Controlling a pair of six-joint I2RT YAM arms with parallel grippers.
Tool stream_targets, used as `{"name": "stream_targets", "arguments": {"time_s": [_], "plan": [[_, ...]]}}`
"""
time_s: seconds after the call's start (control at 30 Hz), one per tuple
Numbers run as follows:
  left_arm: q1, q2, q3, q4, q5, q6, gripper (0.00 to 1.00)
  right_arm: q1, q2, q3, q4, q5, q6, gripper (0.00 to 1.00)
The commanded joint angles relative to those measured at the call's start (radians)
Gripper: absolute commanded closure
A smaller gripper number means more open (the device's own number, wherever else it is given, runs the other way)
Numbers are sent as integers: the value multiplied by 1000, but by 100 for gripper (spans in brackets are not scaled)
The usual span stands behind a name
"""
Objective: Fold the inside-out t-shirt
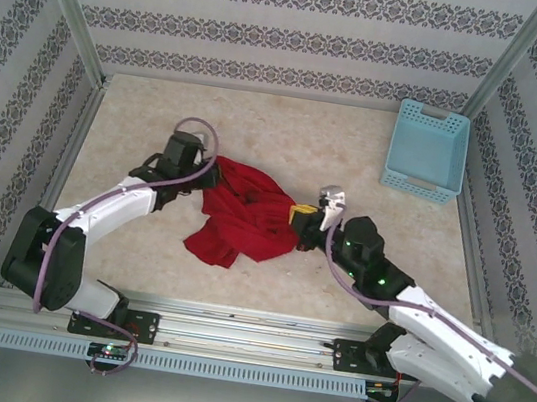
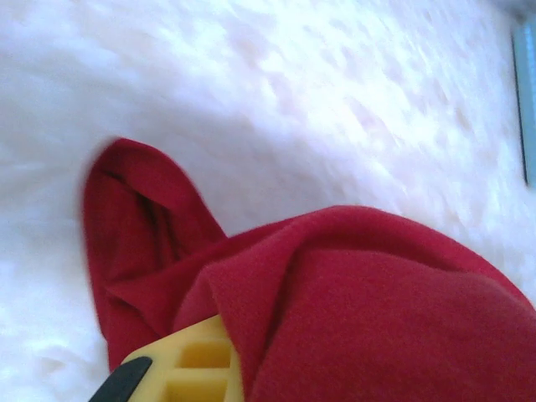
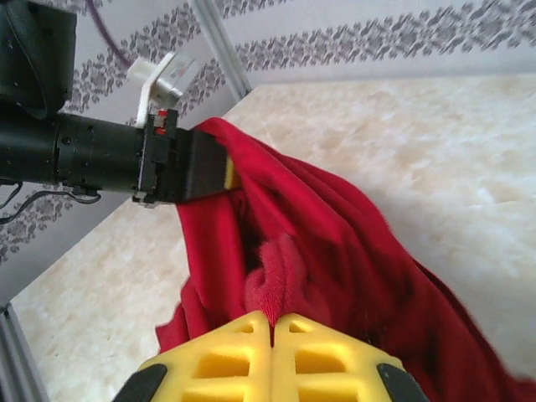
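Note:
The inside-out t-shirt [image 1: 246, 215] is a crumpled red heap in the middle of the table, held up between both arms. My left gripper [image 1: 210, 170] is shut on its upper left edge. In the left wrist view the red cloth [image 2: 368, 310] drapes over the jaws and leaves one yellow finger [image 2: 191, 362] showing. My right gripper [image 1: 299, 213] is on the shirt's right side. In the right wrist view its yellow fingers [image 3: 222, 360] are pressed together on a small bunched fold of the t-shirt [image 3: 276, 280]. Beyond it, the left gripper [image 3: 222, 170] holds the taut far edge.
A light blue plastic basket [image 1: 427, 151] stands at the back right corner. The marbled tabletop [image 1: 288, 138] is walled by patterned panels and metal posts. An aluminium rail [image 1: 229, 332] with the arm bases runs along the near edge.

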Motion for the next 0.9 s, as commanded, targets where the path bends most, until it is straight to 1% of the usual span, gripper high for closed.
{"name": "stream_targets", "arguments": {"time_s": [0.0, 0.03, 0.1, 0.2, 0.23, 0.27, 0.3, 0.33, 0.4, 0.47, 0.5, 0.53, 0.6, 0.73, 0.87], "plan": [[35, -29, -28, 8, 18, -50, 92, -11, -49, -51, -73, 39, -10, 100], [38, -26, -32, 8, 24, -52, 93, -10, -49, -70, -76, 40, 2, 100], [35, -2, -48, 23, 69, -63, 95, -10, -24, -115, -77, 49, 50, 100], [28, 27, -82, 71, 150, -82, 97, -12, 60, -126, -141, 110, 121, 100], [20, 33, -89, 76, 163, -83, 97, -14, 84, -113, -174, 127, 128, 97], [6, 38, -93, 79, 172, -77, 97, -13, 107, -95, -208, 147, 130, 81], [-12, 41, -95, 78, 177, -73, 98, -13, 123, -70, -249, 175, 127, 68], [-26, 42, -95, 76, 179, -69, 98, -12, 131, -47, -271, 187, 112, 59], [-55, 36, -102, 84, 186, -69, 98, -8, 144, 18, -332, 214, 68, 43], [-71, 18, -112, 96, 194, -77, 98, 2, 173, 105, -391, 244, 25, 31], [-79, 3, -116, 98, 193, -77, 99, 2, 206, 168, -449, 257, 1, 28], [-85, -11, -118, 98, 190, -76, 99, 3, 239, 219, -500, 260, -24, 25], [-95, -43, -121, 100, 186, -77, 99, 3, 319, 295, -530, 246, -58, 22], [-100, -81, -120, 91, 194, -77, 99, 8, 490, 404, -541, 167, -83, 21], [-102, -105, -120, 90, 213, -81, 100, 30, 607, 474, -520, 153, -82, 20]]}}
